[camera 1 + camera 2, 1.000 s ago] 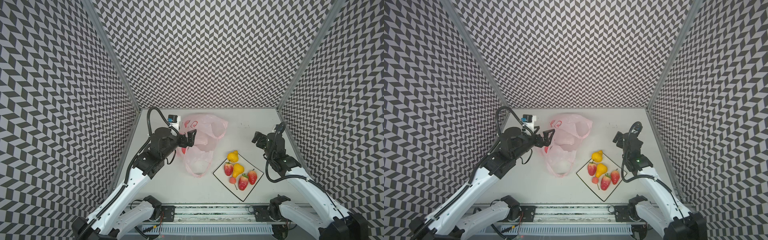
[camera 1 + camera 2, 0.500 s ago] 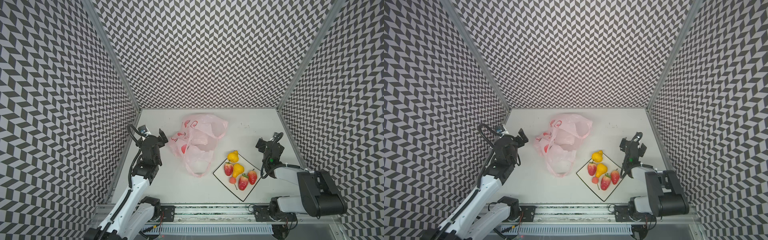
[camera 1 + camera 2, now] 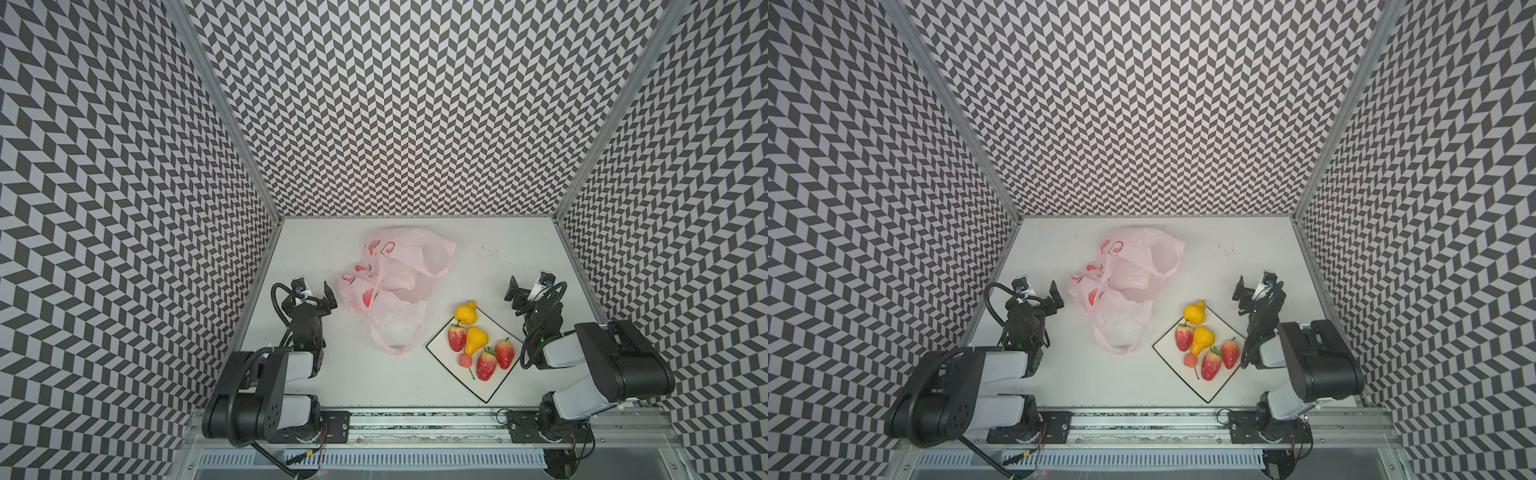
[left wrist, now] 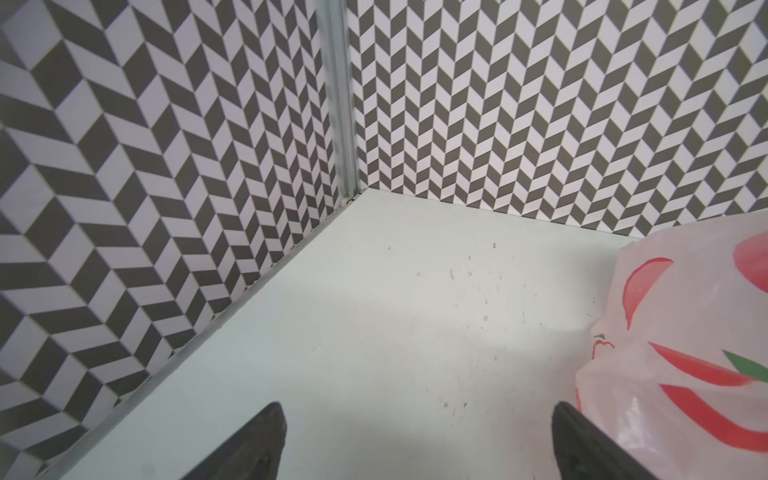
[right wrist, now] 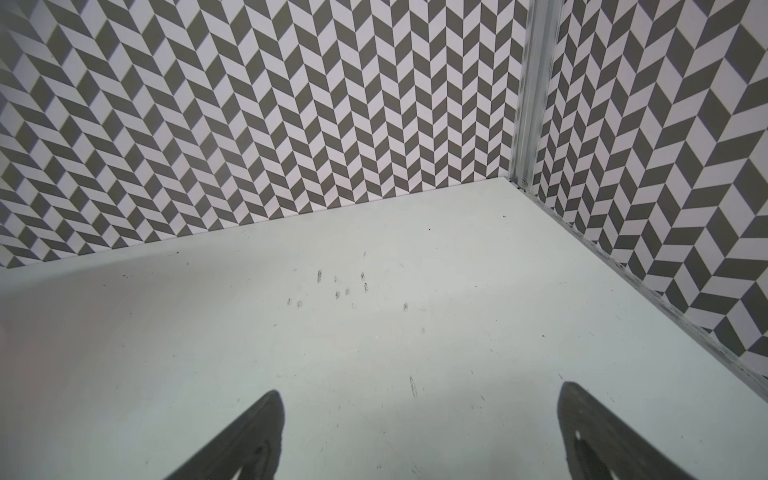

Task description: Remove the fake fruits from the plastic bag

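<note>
The pale-pink plastic bag (image 3: 395,282) (image 3: 1125,282) lies crumpled in the middle of the table, with no gripper on it. The fake fruits lie right of it on a white black-edged board (image 3: 439,356): three strawberries (image 3: 486,365), two yellow fruits (image 3: 476,340) and a small cherry (image 3: 465,360). My left gripper (image 3: 313,297) (image 4: 417,409) stands open and empty just left of the bag (image 4: 685,332). My right gripper (image 3: 528,291) (image 5: 422,392) is open and empty over bare table, behind and right of the board.
Patterned walls close the table on three sides, with the left wall (image 3: 249,316) near the left arm and the right wall (image 3: 582,291) near the right arm. Both arms are folded low by the front rail (image 3: 415,419). The bag's handle loop (image 3: 395,349) points to the front.
My left gripper has drawn back from the bag's left edge. Both arms have folded down and back toward the front rail. The fruits on the board have not moved.
</note>
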Controlling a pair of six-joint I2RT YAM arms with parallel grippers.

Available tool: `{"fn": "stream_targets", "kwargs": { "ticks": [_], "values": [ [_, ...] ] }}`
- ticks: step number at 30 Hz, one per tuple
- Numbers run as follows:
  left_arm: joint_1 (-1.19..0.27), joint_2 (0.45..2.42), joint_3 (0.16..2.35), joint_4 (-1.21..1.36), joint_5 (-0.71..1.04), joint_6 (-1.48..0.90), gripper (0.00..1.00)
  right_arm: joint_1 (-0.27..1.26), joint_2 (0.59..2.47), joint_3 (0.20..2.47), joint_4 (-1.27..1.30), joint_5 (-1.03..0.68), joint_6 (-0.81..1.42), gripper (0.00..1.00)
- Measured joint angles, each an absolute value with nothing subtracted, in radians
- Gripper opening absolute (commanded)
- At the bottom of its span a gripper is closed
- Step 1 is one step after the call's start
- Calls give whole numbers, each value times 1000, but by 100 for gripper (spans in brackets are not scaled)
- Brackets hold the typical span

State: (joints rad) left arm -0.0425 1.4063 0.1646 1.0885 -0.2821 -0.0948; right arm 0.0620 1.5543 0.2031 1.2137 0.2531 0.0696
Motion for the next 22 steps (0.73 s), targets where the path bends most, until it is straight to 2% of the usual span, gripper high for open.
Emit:
{"fn": "stream_targets", "kwargs": {
  "ticks": [5,22],
  "values": [
    [-33,1561,167,1265,-220,-63,100,62,1555,203,1246,247,67,99],
    [-46,1565,246,1250,-245,-46,100,62,1559,203,1314,245,60,100]
  ]
}}
